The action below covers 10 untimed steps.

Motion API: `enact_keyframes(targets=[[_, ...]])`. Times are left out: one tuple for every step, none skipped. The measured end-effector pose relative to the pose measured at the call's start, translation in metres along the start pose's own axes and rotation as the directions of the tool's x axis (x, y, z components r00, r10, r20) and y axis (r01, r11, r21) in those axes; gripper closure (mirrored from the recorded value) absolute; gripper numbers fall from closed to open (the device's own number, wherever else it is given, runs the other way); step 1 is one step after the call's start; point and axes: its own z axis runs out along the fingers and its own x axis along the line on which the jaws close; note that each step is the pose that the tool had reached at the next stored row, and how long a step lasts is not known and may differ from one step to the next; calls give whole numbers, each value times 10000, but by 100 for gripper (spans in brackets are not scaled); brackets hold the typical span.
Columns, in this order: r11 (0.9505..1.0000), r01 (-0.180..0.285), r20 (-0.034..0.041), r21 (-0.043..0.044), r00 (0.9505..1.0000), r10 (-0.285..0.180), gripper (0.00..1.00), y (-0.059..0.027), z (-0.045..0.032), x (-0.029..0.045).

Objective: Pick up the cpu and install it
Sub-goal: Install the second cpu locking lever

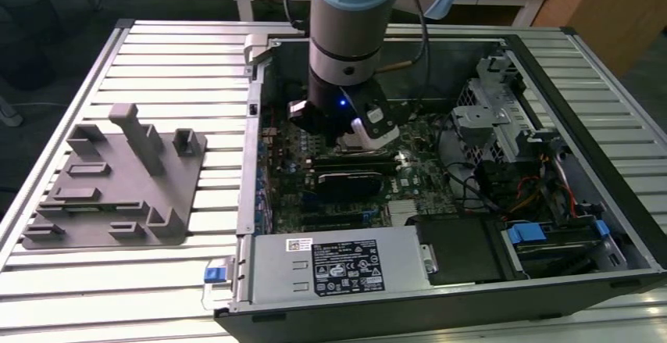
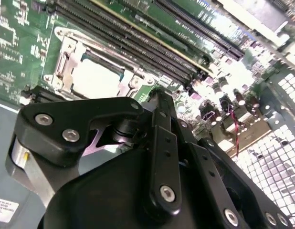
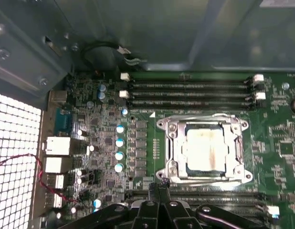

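1. Find the cpu lying flat and level inside the metal socket frame, pale top plate up, with the frame bordering it on all four sides. Seen the same way in the second wrist view: cpu seated square within the frame.
2. Around the socket, note long memory slots on both flanks, all on the green motherboard in the open computer case.
3. Just beside one corner of the socket frame, spot the gripper: fingers drawn together to a narrow tip, nothing between them. Impossible to tell whether that tip touches the board or hangs just above it. In the second wrist view, same reading: gripper closed and empty, pointing at the board near the socket.
4. In the exterior view, follow the arm reaching steeply down into the case, well apart from the grey fixture block on the slatted table.
5. Judged from this: pick-up and placing look done, with the work at its late, seating-and-securing stage. Cannot tell whether the frame is latched.
6. As to what further handling would call for: small, gentle motion, kept off the chip's top plate and clear of the slots crowding both sides.
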Motion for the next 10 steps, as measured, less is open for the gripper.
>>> enact_keyframes(targets=[[10000,-28,4,60,10000,28,89,6,1,-5],[10000,-47,8,81,10000,47,89,14,2,-12],[9999,-59,10,86,10000,59,89,24,4,-22],[9999,-68,12,89,10000,68,89,33,6,-36],[9999,-74,13,90,10000,74,89,42,7,-54],[9999,-80,14,91,10000,80,89,50,8,-75],[9999,-85,15,93,10000,85,89,59,9,-97],[9999,-90,16,95,10000,90,89,67,11,-123],[9999,-94,16,99,10000,94,89,74,11,-148],[9999,-99,17,101,9999,99,89,81,12,-174]])
